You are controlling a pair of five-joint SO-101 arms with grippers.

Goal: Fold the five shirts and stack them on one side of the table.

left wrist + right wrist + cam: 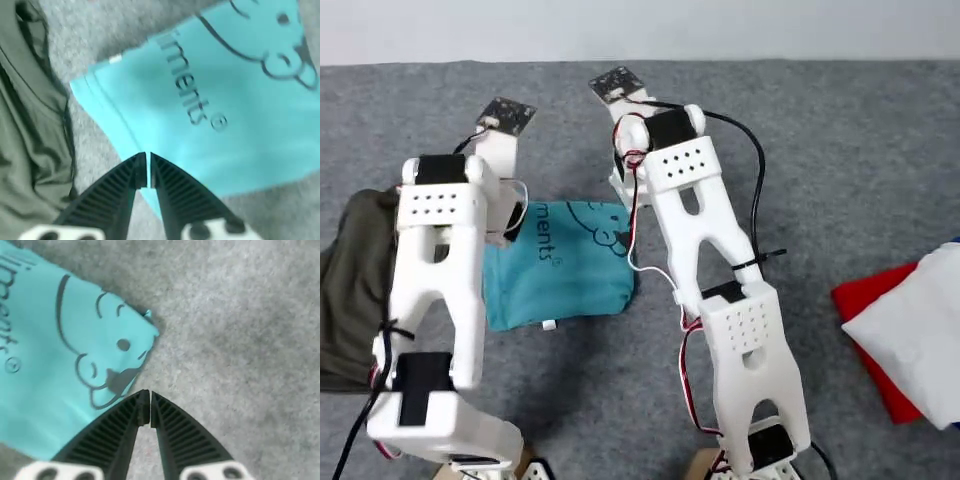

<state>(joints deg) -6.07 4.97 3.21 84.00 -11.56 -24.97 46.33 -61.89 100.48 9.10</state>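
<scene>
The left jaws were shut on nothing, poised over a folded edge of the teal shirt [215, 100], just beside the rumpled olive shirt [30, 130]. The right jaws, likewise closed and empty, hung at the teal shirt's corner. It lay flat mid-bench [820, 150], its fold apparently finished. Well apart at the right edge, a white shirt [920, 330] lay on a red shirt [870, 320], seemingly the started stack.
</scene>
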